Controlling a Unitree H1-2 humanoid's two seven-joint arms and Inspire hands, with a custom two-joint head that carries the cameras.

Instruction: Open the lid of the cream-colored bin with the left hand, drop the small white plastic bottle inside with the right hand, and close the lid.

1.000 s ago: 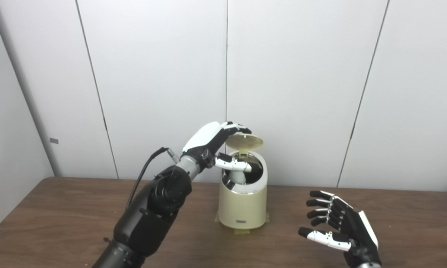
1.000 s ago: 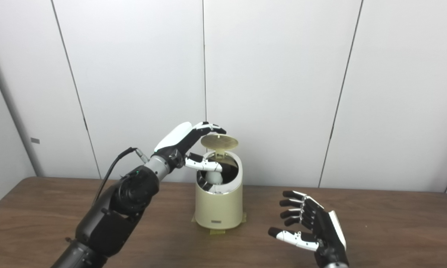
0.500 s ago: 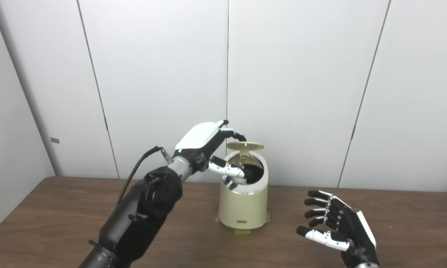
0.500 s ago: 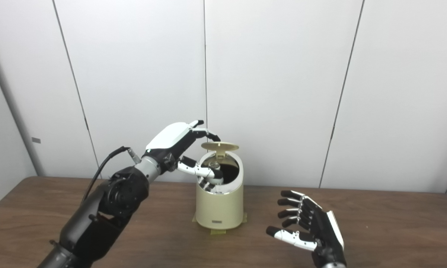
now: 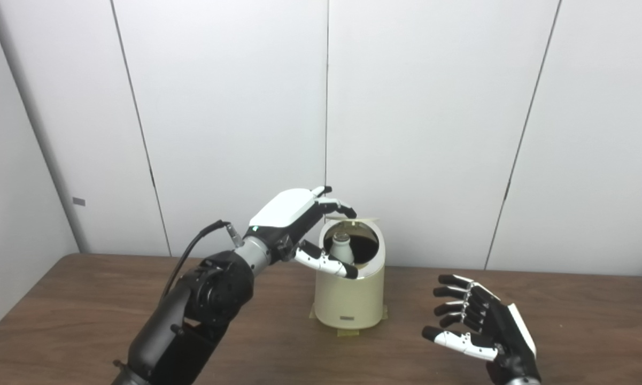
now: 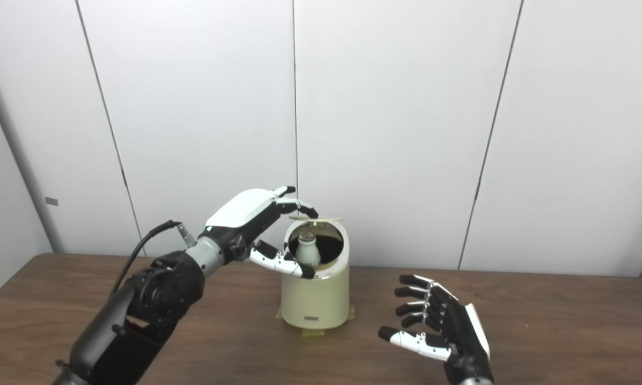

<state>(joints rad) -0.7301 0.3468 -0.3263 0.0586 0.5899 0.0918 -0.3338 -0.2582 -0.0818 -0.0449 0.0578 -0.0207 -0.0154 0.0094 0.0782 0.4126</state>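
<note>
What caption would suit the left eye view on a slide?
Left hand at the raised lid of the cream bin, white bottle inside, right hand open.

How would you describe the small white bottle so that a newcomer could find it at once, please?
On the brown table stands one cream-colored bin, its lid raised. The white bottle stands upright inside, the only pale thing in its dark opening, just behind the left hand.
</note>
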